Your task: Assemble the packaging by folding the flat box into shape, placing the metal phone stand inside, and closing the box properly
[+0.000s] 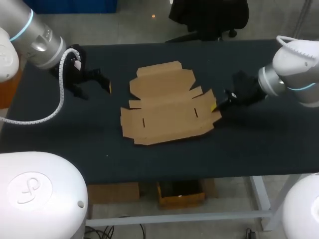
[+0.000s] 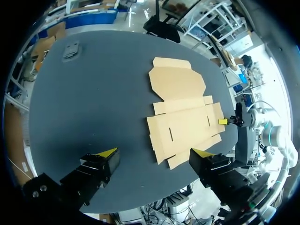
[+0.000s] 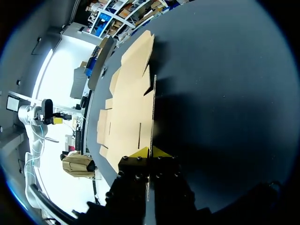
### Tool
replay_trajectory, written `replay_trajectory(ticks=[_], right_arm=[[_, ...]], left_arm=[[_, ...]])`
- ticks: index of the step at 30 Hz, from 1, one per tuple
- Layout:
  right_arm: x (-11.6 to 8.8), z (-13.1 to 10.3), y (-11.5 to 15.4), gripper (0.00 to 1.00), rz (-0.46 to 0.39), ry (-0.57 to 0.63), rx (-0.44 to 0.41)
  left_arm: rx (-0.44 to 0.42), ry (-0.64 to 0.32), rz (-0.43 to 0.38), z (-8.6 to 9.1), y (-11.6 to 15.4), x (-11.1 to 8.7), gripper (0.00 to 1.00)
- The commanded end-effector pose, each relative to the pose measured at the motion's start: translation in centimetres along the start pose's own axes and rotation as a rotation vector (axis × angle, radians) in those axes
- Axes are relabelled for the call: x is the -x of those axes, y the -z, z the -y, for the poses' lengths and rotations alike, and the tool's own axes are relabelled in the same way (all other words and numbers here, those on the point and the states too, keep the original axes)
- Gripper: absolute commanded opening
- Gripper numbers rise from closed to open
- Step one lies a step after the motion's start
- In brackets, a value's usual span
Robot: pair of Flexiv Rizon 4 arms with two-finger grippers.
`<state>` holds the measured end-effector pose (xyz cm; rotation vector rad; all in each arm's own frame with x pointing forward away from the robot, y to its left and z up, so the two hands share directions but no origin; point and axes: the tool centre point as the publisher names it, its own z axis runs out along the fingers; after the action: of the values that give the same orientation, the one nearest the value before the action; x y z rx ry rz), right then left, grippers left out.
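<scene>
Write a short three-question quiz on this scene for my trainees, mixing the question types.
1. True or false: the box is already folded into shape.
2. The left gripper is: A) open, B) shut on the box, C) out of view.
3. Fill in: the right gripper is shut on the edge of the ____.

Key: 1 false, it lies flat; 2 A; 3 box.

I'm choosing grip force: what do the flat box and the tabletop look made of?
The flat box looks like cardboard: matte brown, thin-edged, with cut slots and creased flaps. The tabletop has a dark matte covering, perhaps fabric or rubber mat; no gloss shows.
</scene>
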<state>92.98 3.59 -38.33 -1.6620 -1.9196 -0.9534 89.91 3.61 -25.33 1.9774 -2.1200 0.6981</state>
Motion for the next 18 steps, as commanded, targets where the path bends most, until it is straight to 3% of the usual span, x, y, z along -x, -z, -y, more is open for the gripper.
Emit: replay_trajectory(ticks=[1,8,9,10,11,18], right_arm=[[0.07,0.43,0.07,0.0,-0.029,0.004,-0.002],[0.06,0.7,0.18,0.0,-0.032,-0.001,-0.017],[0.1,0.79,0.18,0.32,-0.032,-0.003,-0.027],[0.14,0.85,0.16,0.48,-0.03,-0.006,-0.028],[0.27,0.93,0.13,1.0,-0.027,-0.01,-0.037],[0.96,0.37,0.66,1.0,-0.011,-0.012,-0.08]], left_arm=[[0.002,0.002,0.006,-0.01,0.06,-0.1,1.0],[0.005,0.001,0.007,-0.03,-0.03,-0.19,1.0],[0.005,0.001,0.007,-0.02,-0.04,-0.21,1.0],[0.005,0.0,0.007,-0.02,-0.04,-0.23,1.0],[0.005,0.0,0.007,-0.01,-0.05,-0.25,1.0],[0.008,0.001,0.007,0.0,-0.23,-0.33,1.0]])
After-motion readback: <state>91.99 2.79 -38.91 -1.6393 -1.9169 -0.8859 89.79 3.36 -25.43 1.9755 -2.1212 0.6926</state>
